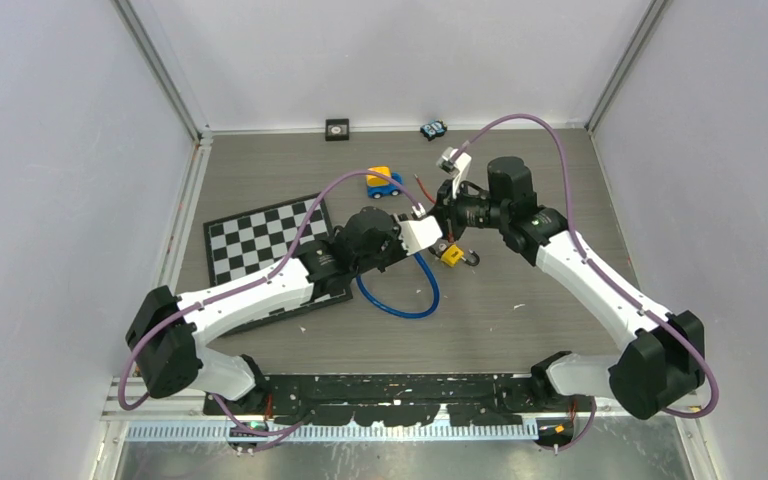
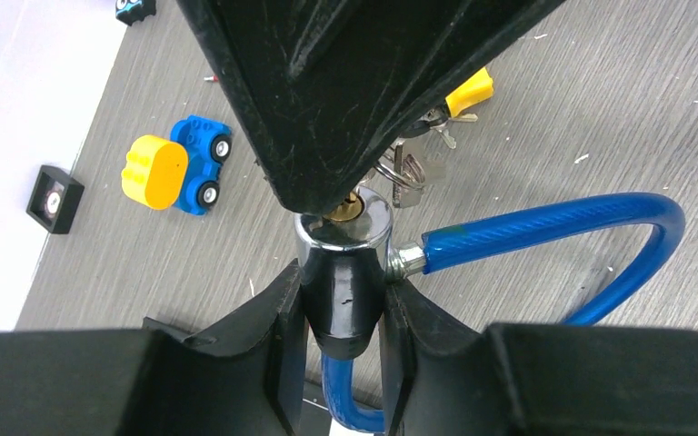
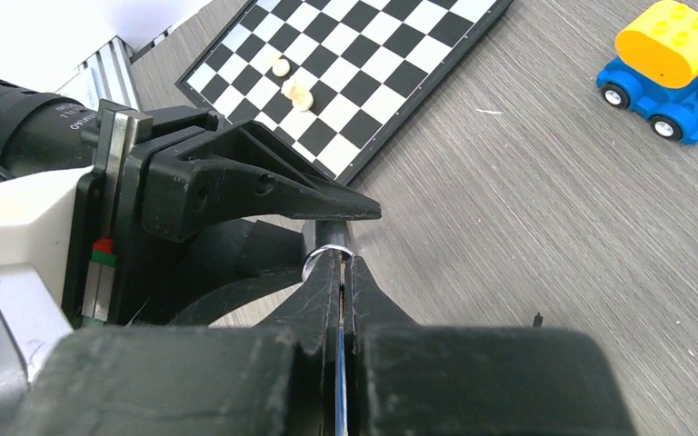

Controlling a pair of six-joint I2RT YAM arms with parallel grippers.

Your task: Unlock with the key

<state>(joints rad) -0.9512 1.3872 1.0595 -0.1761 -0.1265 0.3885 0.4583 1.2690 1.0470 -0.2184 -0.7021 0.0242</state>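
Two meet: left pincer [image 2: 343, 283] clamps lock body [image 2: 345, 238]; right pincer [image 3: 340, 271] clenched atop it.

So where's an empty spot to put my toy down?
Bare table in front, between the blue cable and the right arm; also behind the chessboard. Crowded in the middle, where the left fingers and right fingers meet at the lock.

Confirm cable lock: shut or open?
Shut: the metal end of the blue cable sits in the lock body, clamped in the left pincer. Turn of the key: cannot tell; the right pincer hides it.
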